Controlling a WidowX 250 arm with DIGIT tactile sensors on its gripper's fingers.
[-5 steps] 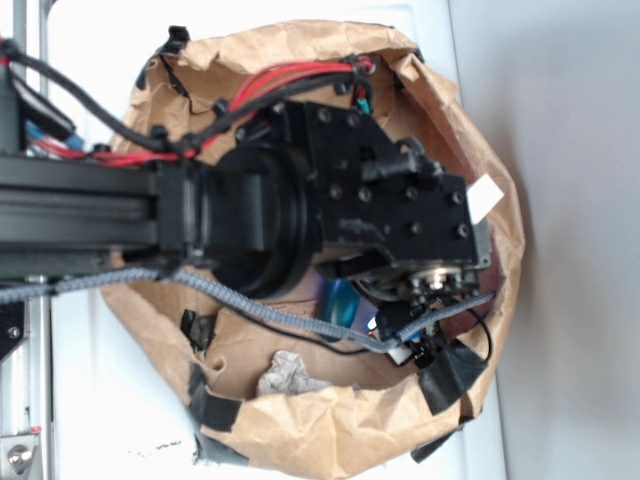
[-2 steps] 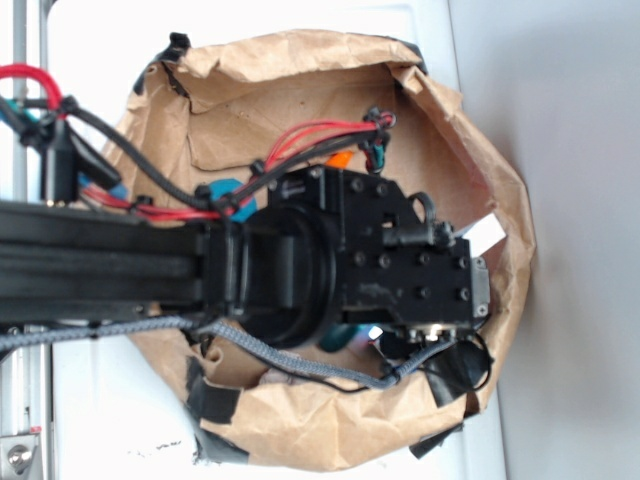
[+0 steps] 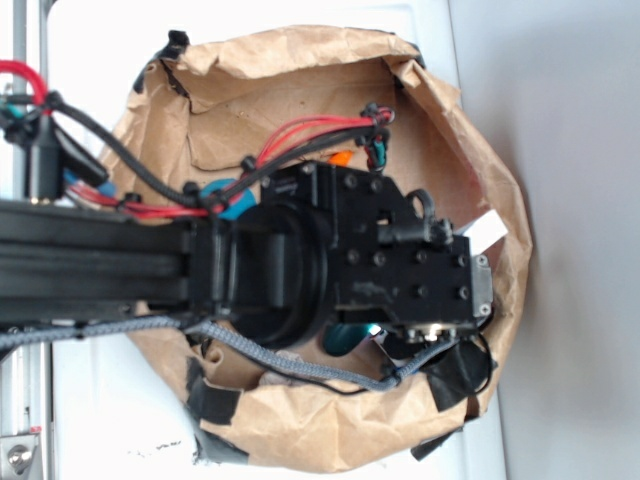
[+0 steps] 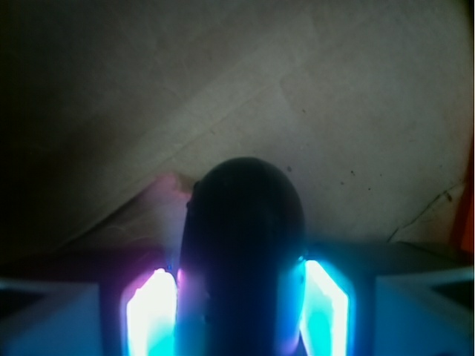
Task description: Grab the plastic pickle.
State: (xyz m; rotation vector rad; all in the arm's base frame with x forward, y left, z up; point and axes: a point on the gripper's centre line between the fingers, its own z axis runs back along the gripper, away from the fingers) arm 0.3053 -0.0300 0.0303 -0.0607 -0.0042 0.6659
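In the wrist view the plastic pickle (image 4: 243, 245) is a dark, smooth oblong with a rounded end, standing up between my two glowing fingers. My gripper (image 4: 241, 297) is shut on it, and the left pad (image 4: 152, 315) and the right pad touch its sides. Brown paper lies behind it. From the exterior view the black wrist (image 3: 400, 265) hangs over the inside of the paper bag (image 3: 300, 45) and hides most of the fingers and part of the pickle. The pickle's teal rounded end shows under the wrist.
An orange carrot (image 3: 342, 158) peeks out above the wrist, and its edge shows at the right of the wrist view. A blue ball (image 3: 228, 197) lies by the arm on the left. The bag's crumpled walls ring the arm, with black tape (image 3: 455, 375) on the rim.
The arm has shifted down in the exterior frame over the last second. The carrot and blue ball have come into sight, and a crumpled grey scrap near the bag's lower wall is now covered.
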